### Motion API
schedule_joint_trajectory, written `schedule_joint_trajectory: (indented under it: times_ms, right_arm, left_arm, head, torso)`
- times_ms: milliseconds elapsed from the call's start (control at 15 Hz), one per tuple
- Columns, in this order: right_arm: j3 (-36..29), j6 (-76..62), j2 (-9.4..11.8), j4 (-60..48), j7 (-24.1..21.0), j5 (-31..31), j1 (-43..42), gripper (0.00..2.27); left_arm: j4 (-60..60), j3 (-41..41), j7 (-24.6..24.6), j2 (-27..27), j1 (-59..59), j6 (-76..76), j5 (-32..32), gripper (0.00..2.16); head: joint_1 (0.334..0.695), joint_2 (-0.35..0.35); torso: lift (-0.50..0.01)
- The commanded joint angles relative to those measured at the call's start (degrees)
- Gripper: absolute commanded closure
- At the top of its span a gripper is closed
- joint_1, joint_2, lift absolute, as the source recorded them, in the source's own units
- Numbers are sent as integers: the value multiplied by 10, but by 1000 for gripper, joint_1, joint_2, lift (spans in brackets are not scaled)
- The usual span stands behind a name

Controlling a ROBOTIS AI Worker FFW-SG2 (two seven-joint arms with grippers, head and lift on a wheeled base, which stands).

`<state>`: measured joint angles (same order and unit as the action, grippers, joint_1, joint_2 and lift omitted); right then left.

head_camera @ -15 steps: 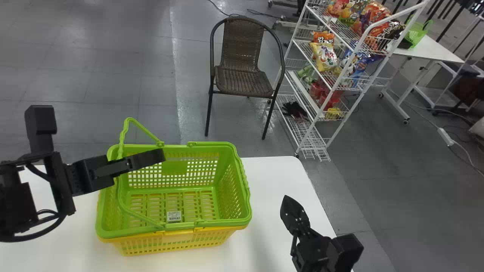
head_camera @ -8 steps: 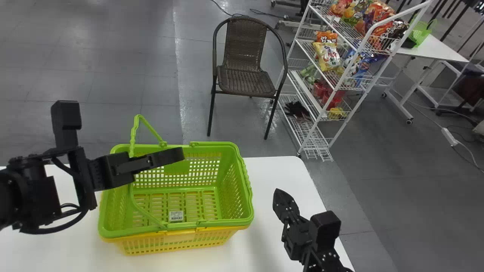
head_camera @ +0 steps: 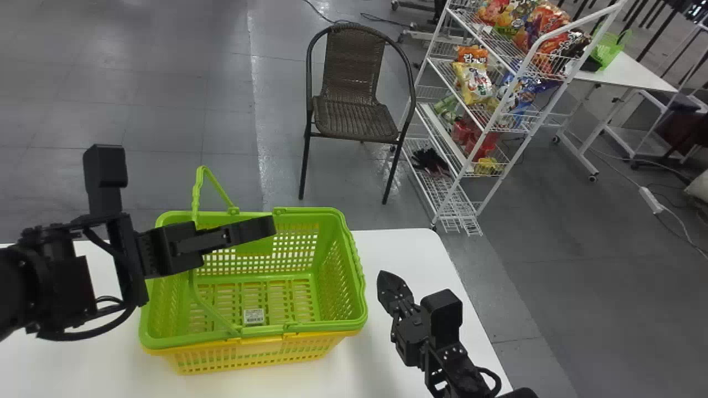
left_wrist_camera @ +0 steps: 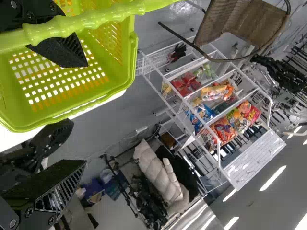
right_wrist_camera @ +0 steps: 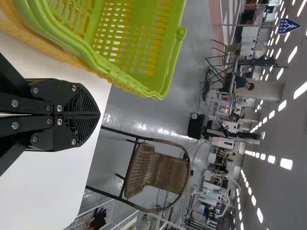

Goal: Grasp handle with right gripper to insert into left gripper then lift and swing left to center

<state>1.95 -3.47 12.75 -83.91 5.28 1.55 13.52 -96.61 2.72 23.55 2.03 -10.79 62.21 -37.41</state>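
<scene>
Right tool (head_camera: 385, 280) has moved toward the basket (head_camera: 191, 339) and its printed label (head_camera: 254, 317), closed, empty; left tool (head_camera: 189, 187) gapes, empty

Black arms (head_camera: 72, 293), silver screws (right_wrist_camera: 15, 103)

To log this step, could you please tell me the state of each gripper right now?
Left gripper: open, holding nothing.
Right gripper: closed, holding nothing.
</scene>
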Motion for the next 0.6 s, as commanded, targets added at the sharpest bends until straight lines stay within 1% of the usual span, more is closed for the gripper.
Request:
schedule_joint_trajectory:
  times_ms: [0,533]
  right_arm:
    - [11,6,2,11,-2,3,-11,2182]
    - [19,6,2,10,-4,0,-17,2182]
  left_arm:
    - [0,-1,0,0,1,0,0,90]
    - [-2,-3,3,1,4,2,-5,90]
  head:
    - [695,-295]
    - [695,-281]
  torso:
    - [0]
    - [0]
